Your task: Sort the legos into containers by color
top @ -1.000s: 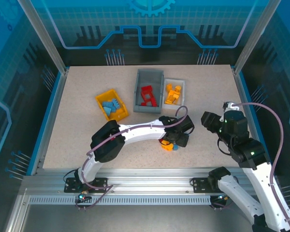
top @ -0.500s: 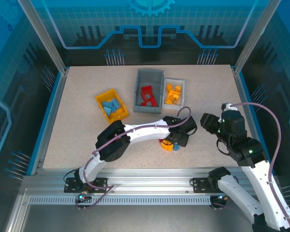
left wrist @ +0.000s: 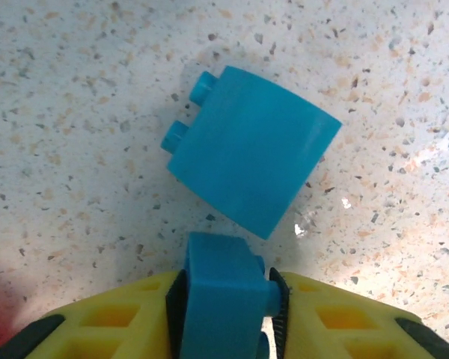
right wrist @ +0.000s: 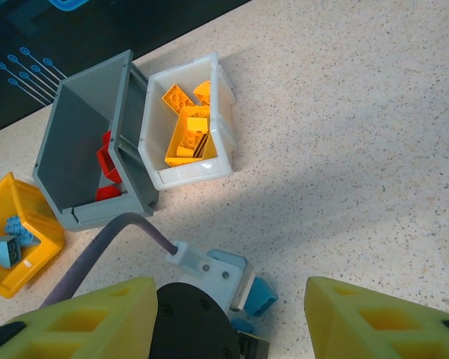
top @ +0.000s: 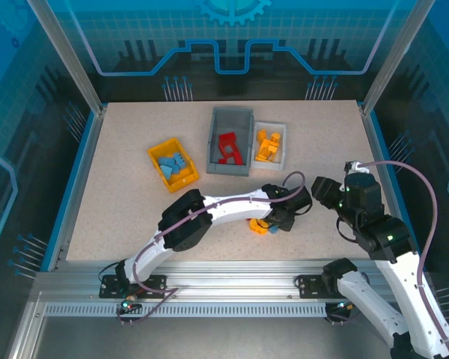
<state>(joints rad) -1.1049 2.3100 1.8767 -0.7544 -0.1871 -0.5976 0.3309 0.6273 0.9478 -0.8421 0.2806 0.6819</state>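
The left claw point(left wrist: 226, 295) pinches a small blue brick point(left wrist: 215, 273) by its flat sides — likely light, rigid, slippery — with a curved blue brick point(left wrist: 251, 161) lying just ahead.

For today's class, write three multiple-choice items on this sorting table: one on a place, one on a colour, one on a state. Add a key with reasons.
1. The grey bin stands:
A. between the yellow bin and the white bin
B. left of both other bins
C. at the table's near edge

2. The bricks in the yellow bin are:
A. red
B. blue
C. orange

3. The left pincer:
A. stands open and empty
B. holds a red brick
C. grips a blue brick

Key:
1 A, since the top view shows yellow on its left and white on its right.
2 B, since only blue pieces lie in that bin.
3 C, since the left wrist view shows the brick clamped between both fingers.
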